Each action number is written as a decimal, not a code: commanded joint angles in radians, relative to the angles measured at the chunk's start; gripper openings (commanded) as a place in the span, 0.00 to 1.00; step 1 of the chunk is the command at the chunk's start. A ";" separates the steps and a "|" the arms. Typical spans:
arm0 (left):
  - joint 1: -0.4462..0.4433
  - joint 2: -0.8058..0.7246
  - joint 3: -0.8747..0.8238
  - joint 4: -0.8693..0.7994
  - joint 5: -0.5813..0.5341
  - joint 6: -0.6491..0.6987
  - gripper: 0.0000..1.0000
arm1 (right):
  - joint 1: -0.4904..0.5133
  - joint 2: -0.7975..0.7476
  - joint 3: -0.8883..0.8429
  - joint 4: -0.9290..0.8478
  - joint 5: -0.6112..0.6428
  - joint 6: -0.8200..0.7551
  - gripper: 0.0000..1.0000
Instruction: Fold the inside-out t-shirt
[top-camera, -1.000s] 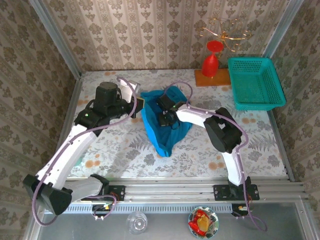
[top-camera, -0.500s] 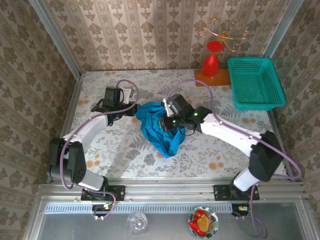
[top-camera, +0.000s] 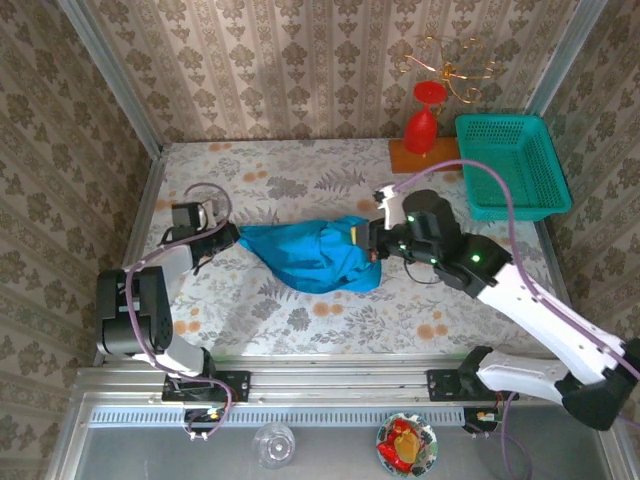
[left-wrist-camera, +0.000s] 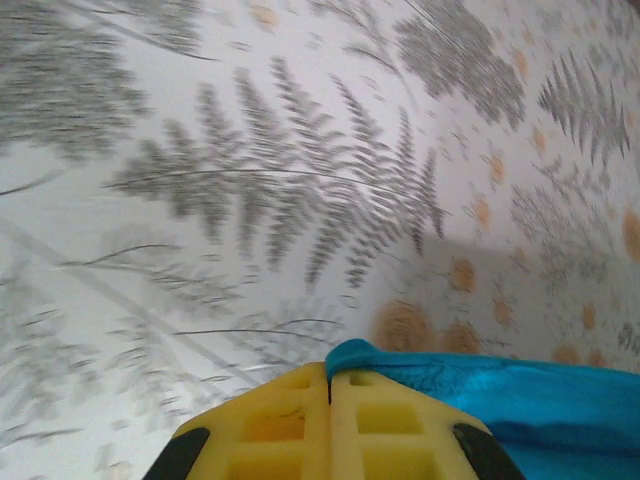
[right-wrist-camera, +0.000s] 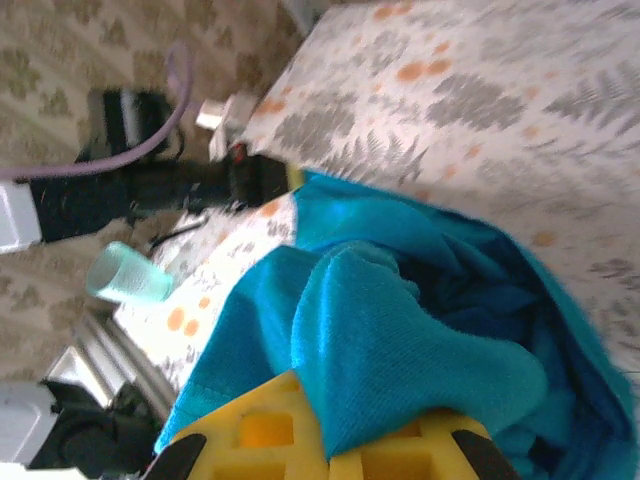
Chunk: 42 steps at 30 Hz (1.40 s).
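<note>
While bunched mid-span, inside-out t-shirt (top-camera: 310, 258) between left gripper (top-camera: 232, 238) and right gripper (top-camera: 372, 240), each clamped on one end.

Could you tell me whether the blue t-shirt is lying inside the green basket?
No, the t-shirt is held over the table, left of the basket.

The inside-out t-shirt (right-wrist-camera: 400, 330) drapes over the right fingers (right-wrist-camera: 240, 425), hiding their tips; the left wrist view's table surface (left-wrist-camera: 250, 200) is blurred.

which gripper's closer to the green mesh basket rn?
Right. The right gripper clamps the t-shirt's right end, left of and in front of the basket. The left gripper pinches the t-shirt's opposite end, much farther left.
</note>
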<state>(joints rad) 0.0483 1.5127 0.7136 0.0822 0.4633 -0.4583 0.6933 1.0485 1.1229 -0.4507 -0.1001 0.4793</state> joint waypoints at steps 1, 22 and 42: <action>0.082 -0.079 -0.045 0.093 0.071 -0.094 0.00 | -0.045 -0.100 -0.060 0.040 0.127 0.061 0.00; 0.233 -0.419 -0.105 -0.188 0.224 -0.054 0.00 | -0.311 -0.151 -0.456 -0.178 0.201 0.367 0.47; 0.031 -0.531 -0.084 -0.334 0.119 0.035 0.00 | -0.106 0.420 -0.107 -0.105 -0.148 0.008 0.65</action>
<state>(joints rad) 0.0971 0.9756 0.6003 -0.2359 0.5831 -0.4561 0.5438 1.4242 0.9710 -0.5488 -0.1711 0.5495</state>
